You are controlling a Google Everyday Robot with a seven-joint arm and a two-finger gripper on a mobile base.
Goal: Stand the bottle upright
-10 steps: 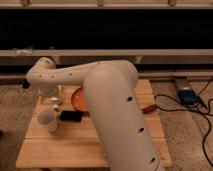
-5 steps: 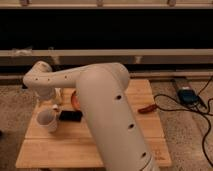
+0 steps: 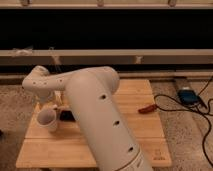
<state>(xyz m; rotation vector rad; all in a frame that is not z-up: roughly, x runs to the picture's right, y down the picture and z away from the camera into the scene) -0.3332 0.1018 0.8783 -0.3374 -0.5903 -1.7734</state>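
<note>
The gripper (image 3: 56, 102) hangs under the white forearm (image 3: 55, 82), over the far-left part of the wooden table (image 3: 145, 135). It is largely hidden. Its jaws stand wide, and nothing can be seen between them. At its 7 o'clock, just beside it, stands the white cup (image 3: 47, 120). At its 5 o'clock lies a small dark object (image 3: 66, 116).

The bottle cannot be picked out. It is probably masked by the wrist or by the big upper arm (image 3: 100, 125), somewhere near the cup.

To do the step well, the robot should probably:
- close on the bottle near its cap end;
- swing it up about its base without brushing the cup;
- let go only once the base sits flat.

Toward 3 o'clock, well apart, lies a red object (image 3: 148, 108).

No brand or label can be read. A faint mark at the table's near-right corner is illegible.
</note>
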